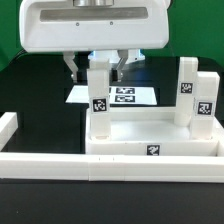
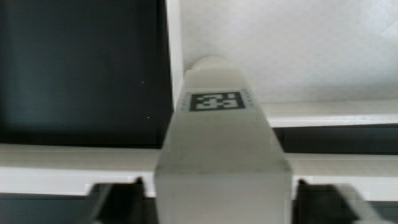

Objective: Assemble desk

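The desk slab (image 1: 150, 136), white with a raised rim and a small tag on its front edge, lies in the middle of the exterior view. Two white tagged legs (image 1: 187, 90) (image 1: 205, 105) stand upright on its right side. A third leg (image 1: 99, 100) stands upright on the slab's left side. My gripper (image 1: 97, 68) comes down over that leg's top, with a dark finger on each side of it. In the wrist view the same leg (image 2: 217, 150) with its tag fills the middle, and the fingers (image 2: 125, 200) stand just clear of its sides at my gripper (image 2: 222, 198).
The marker board (image 1: 135, 97) lies flat behind the slab. A long white rail (image 1: 60, 166) runs along the front of the table and another white rail (image 1: 9, 126) stands at the exterior view's left. The table top is black.
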